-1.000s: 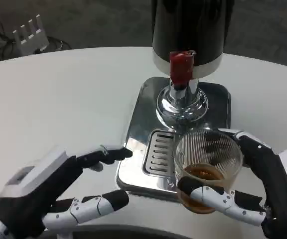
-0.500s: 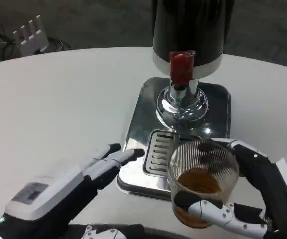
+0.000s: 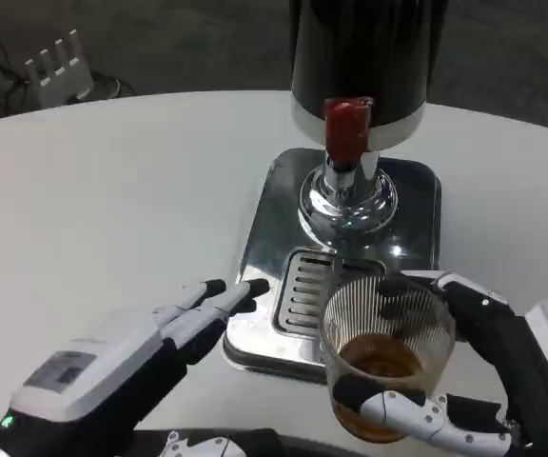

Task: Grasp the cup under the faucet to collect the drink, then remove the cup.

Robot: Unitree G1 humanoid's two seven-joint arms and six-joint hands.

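A ribbed clear glass cup (image 3: 386, 357) with brown drink in its bottom is gripped by my right hand (image 3: 488, 376), fingers wrapped around its front and back. It hangs over the near edge of the steel drip tray (image 3: 274, 214), in front of the slotted grate (image 3: 304, 290). The dark dispenser (image 3: 364, 57) with its red faucet lever (image 3: 347, 129) stands behind it. My left hand (image 3: 127, 367) hovers flat at the lower left, holding nothing, its fingertips (image 3: 241, 290) pointing at the tray's near left corner.
The white round table (image 3: 112, 190) spreads to the left and behind. A small white rack (image 3: 57, 65) sits at the far left edge, with cables beside it on the dark floor.
The cup in my right hand has drifted slightly lower and nearer to me. My left hand opened wider a second ago and has since stayed almost still.
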